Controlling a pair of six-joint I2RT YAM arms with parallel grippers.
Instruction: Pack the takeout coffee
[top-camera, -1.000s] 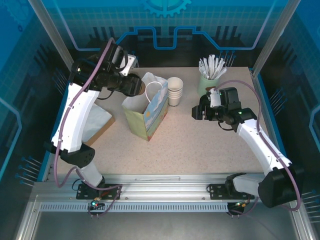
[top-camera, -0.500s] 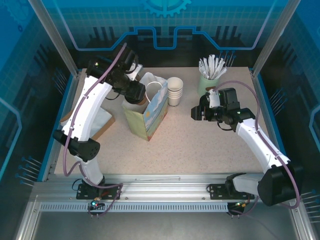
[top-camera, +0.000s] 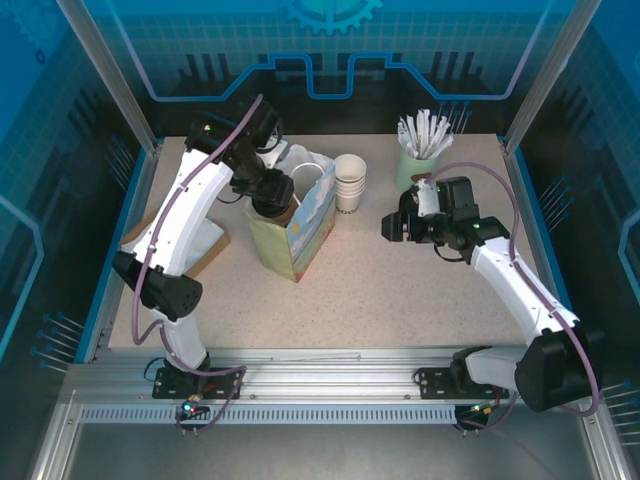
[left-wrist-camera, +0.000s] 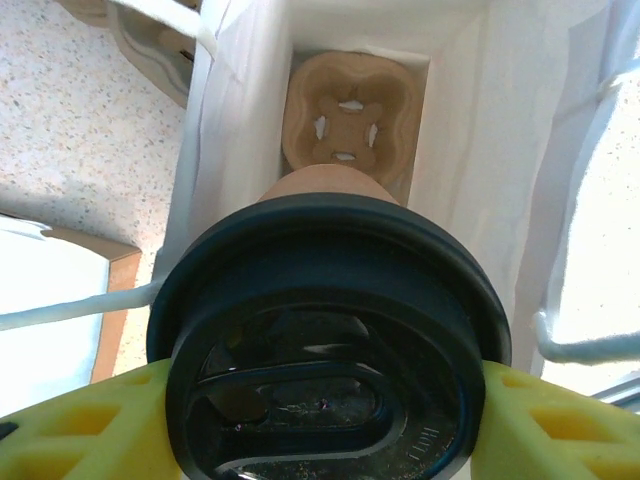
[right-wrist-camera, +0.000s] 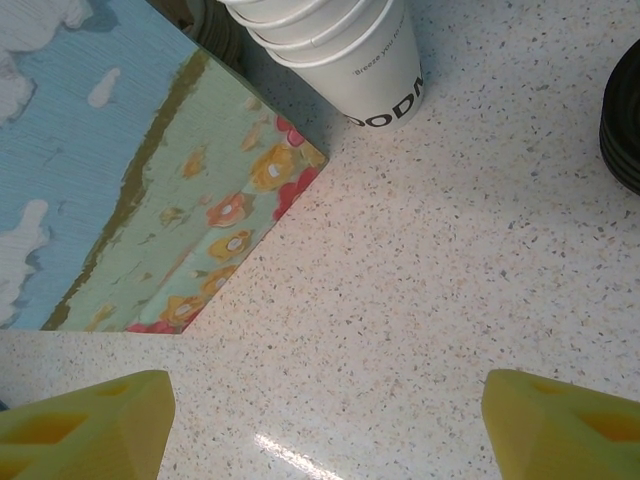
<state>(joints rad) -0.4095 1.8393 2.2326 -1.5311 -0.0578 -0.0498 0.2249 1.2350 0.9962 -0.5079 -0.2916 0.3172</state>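
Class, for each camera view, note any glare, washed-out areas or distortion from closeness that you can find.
Left wrist view: the takeout coffee sits so close that it looms large, and the bag is washed out white along its right side. Right wrist view: a small glare streak on the tabletop near the bottom edge. Top external view: even light, soft shadows.
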